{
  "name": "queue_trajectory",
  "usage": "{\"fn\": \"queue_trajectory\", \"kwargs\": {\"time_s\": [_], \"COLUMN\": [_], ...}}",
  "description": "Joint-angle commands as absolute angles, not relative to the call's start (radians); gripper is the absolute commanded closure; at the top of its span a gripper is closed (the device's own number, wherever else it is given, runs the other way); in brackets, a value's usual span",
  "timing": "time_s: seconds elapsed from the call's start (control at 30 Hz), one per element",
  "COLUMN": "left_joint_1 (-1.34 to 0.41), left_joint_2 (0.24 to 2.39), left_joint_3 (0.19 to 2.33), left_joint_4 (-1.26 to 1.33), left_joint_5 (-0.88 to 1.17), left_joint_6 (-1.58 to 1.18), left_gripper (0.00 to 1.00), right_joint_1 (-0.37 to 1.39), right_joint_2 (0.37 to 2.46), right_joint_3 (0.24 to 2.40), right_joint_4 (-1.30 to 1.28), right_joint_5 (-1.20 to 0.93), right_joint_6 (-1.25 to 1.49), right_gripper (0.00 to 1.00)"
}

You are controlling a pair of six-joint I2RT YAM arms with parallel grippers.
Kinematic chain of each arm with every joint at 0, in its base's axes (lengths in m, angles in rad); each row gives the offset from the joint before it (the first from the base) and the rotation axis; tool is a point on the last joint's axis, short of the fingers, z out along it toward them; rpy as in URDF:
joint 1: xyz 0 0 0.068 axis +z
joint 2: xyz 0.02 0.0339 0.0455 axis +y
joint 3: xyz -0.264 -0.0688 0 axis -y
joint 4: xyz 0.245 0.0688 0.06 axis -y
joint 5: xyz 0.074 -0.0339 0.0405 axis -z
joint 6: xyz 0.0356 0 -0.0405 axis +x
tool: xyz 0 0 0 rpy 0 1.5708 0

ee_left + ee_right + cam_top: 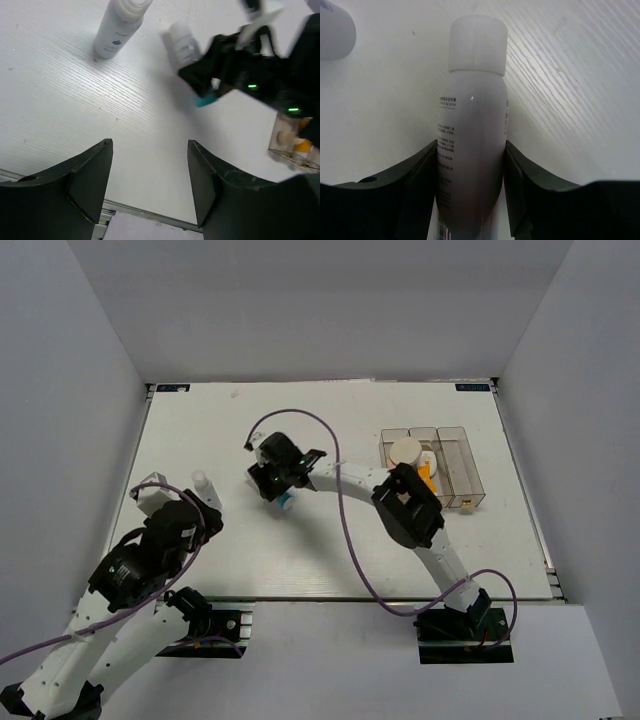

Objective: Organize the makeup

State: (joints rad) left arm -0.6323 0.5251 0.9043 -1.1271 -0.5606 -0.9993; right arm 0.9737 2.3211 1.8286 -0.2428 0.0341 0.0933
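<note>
My right gripper [279,486] [470,145] is shut on a white tube [475,125] with a white cap; both fingers press against its sides. The tube lies low over the middle of the table, its blue end [286,502] [205,101] poking out below the gripper. A small white bottle [200,480] [120,25] stands on the table to the left. My left gripper [185,502] [150,142] hangs open over bare table near that bottle, holding nothing. A round cream compact [406,451] and an orange tube [428,476] [302,146] sit in the clear box [466,468].
The clear three-compartment box stands at the right of the table, just beyond the right arm's elbow [408,508]. A purple cable [345,520] loops along the right arm. Grey walls close in the table on three sides.
</note>
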Motion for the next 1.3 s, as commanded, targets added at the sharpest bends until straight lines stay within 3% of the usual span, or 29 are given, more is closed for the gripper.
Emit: {"fn": "queue_trajectory", "kwargs": {"time_s": [0.0,0.13,0.27,0.57,1.03,1.2,1.27], "left_joint_1": [-0.641,-0.641,-0.641,-0.641,-0.641,-0.641,-0.641], "left_joint_2": [0.583,0.636,0.646,0.578,0.551,0.558,0.557], "left_joint_3": [0.884,0.856,0.799,0.747,0.718,0.721,0.718], "left_joint_4": [-1.082,-1.060,-1.002,-0.922,-0.891,-0.891,-0.893], "left_joint_5": [-0.600,-0.618,-0.630,-0.638,-0.635,-0.637,-0.637], "left_joint_6": [-0.959,-0.927,-0.898,-0.850,-0.836,-0.836,-0.834], "left_gripper": [0.29,0.28,0.25,0.21,0.20,0.20,0.18], "right_joint_1": [0.829,0.685,0.508,0.050,-0.094,-0.110,-0.120], "right_joint_2": [2.079,1.864,1.677,1.465,1.650,1.721,1.733], "right_joint_3": [1.804,1.691,1.558,1.272,1.167,1.195,1.198], "right_joint_4": [-0.294,-0.322,-0.406,-0.419,-0.256,-0.252,-0.253], "right_joint_5": [-0.135,-0.198,-0.121,-0.026,-0.094,-0.103,-0.115], "right_joint_6": [0.057,0.005,-0.055,-0.135,-0.195,-0.216,-0.229], "right_gripper": [1.00,1.00,1.00,1.00,1.00,0.77,0.60]}}
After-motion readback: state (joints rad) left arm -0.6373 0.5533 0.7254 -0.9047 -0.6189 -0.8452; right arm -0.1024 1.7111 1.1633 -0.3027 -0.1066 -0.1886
